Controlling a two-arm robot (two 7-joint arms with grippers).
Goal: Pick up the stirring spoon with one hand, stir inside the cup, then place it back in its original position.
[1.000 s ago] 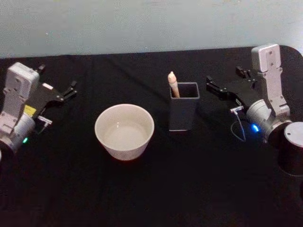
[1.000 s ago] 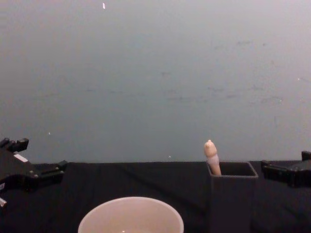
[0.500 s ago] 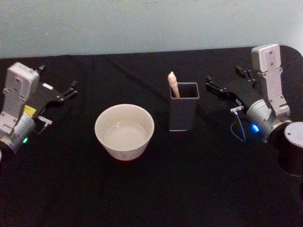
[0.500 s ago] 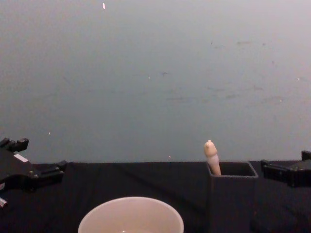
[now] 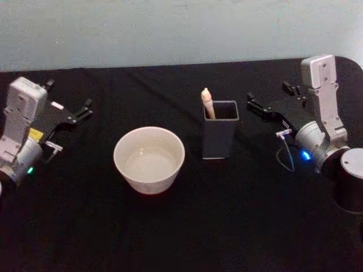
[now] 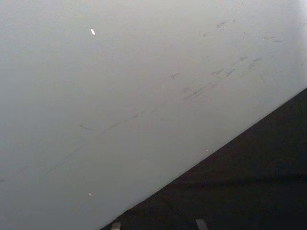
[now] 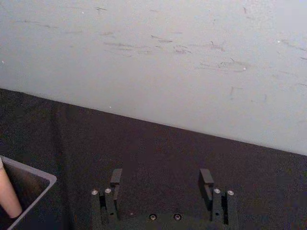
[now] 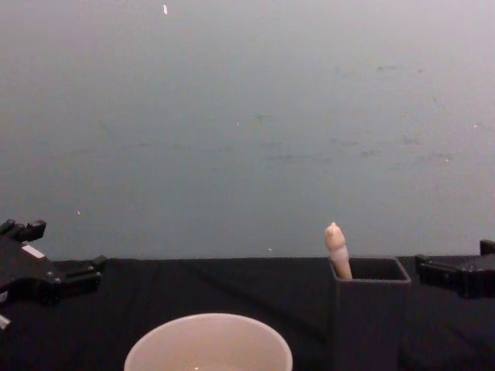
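On the black desk point(image 5: 187, 226) the beige-handled stirring spoon point(image 5: 207, 102) stood in the dark grey square holder point(image 5: 220, 135) — your right hand point(image 5: 253, 105) waited open beside it; a skewed approach could topple the holder toward the cream-white cup point(image 5: 149, 158).

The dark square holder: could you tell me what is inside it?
The stirring spoon stands in the holder, handle tip poking above the rim. Its shaft and bowl are hidden by the walls.

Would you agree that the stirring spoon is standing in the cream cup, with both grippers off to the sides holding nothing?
Not quite: the stirring spoon stands in the dark square holder, not the cup, as the head view shows. The left gripper and right gripper are indeed off to the sides, holding nothing.
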